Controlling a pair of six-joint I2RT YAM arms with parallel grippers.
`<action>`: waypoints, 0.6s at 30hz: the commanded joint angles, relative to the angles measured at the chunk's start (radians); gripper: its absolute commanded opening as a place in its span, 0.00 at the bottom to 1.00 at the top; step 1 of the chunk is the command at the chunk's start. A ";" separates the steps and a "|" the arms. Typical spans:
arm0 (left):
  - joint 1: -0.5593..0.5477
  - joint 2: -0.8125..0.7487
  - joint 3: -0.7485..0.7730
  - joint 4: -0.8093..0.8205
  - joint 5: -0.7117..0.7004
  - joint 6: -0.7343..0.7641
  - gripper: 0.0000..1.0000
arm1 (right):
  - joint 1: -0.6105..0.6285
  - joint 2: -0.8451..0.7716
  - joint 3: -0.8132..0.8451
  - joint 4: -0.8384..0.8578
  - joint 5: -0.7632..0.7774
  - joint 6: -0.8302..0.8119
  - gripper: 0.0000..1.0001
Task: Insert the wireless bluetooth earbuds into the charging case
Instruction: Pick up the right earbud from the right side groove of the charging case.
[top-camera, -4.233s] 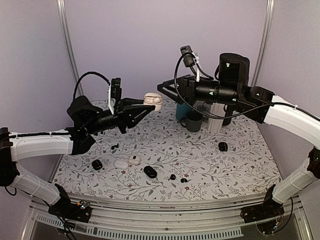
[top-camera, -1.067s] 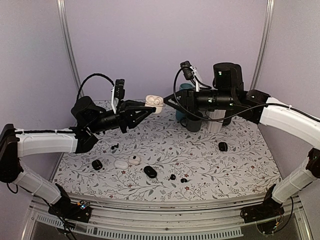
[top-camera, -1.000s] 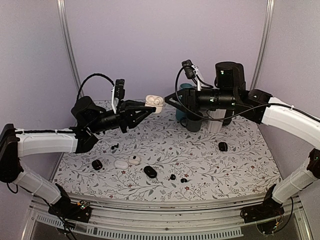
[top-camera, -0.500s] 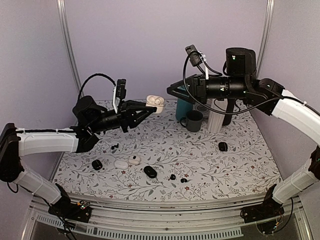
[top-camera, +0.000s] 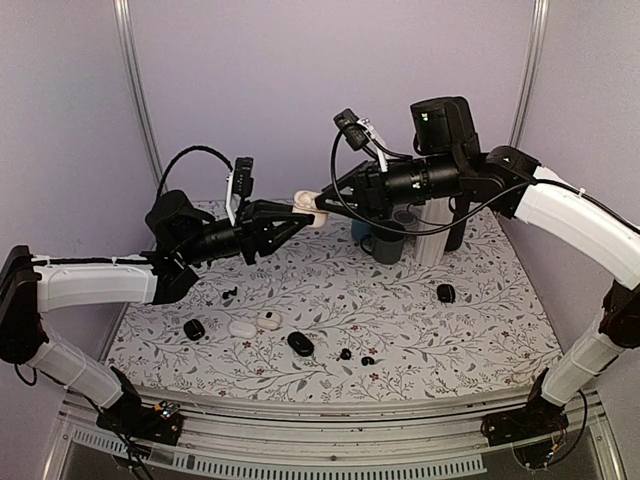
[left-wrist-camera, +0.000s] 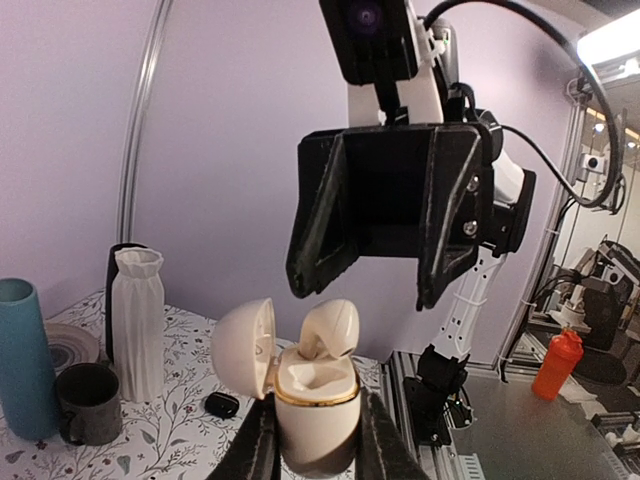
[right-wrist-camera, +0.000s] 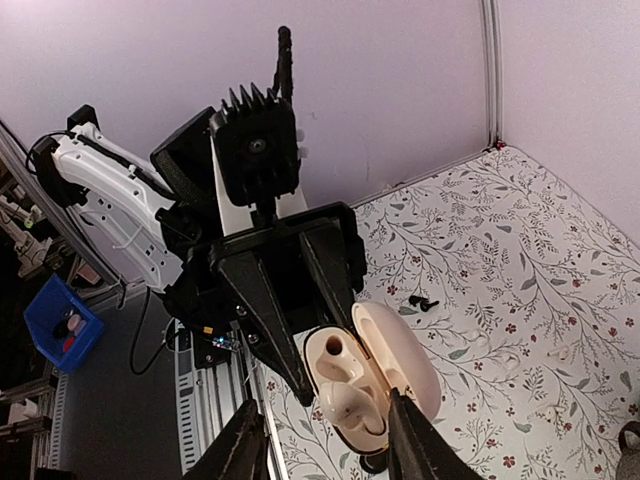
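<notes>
My left gripper (left-wrist-camera: 315, 440) is shut on a cream charging case (left-wrist-camera: 315, 415), held up in the air with its lid (left-wrist-camera: 243, 335) open. A cream earbud (left-wrist-camera: 330, 330) stands tilted in one socket, sticking up above the rim, and the other socket (right-wrist-camera: 333, 346) is empty. My right gripper (right-wrist-camera: 325, 440) is open, with its fingertips just above the case (right-wrist-camera: 345, 385) and its earbud (right-wrist-camera: 346, 411), not gripping them. In the top view both grippers meet at the case (top-camera: 308, 205). Two tiny black earbuds (top-camera: 345, 354) (top-camera: 368, 360) lie on the table.
On the floral table lie three black cases (top-camera: 194, 328) (top-camera: 300, 344) (top-camera: 446, 293), two white cases (top-camera: 242, 327) (top-camera: 268, 320) and small black bits (top-camera: 230, 292). A grey mug (top-camera: 385, 242), a teal cup (top-camera: 362, 225) and a white vase (top-camera: 428, 240) stand at the back.
My right arm drew back up and to the right, then swung left to the held case, its jaws narrowing. The left arm and the case stayed in place.
</notes>
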 joint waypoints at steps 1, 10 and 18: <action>0.015 -0.004 0.026 -0.010 0.010 -0.001 0.00 | 0.012 0.009 0.040 -0.042 0.028 -0.040 0.41; 0.015 -0.008 0.026 -0.013 0.010 0.001 0.00 | 0.023 0.029 0.062 -0.063 0.035 -0.053 0.41; 0.014 -0.004 0.031 -0.013 0.013 0.001 0.00 | 0.024 0.043 0.070 -0.076 0.057 -0.058 0.40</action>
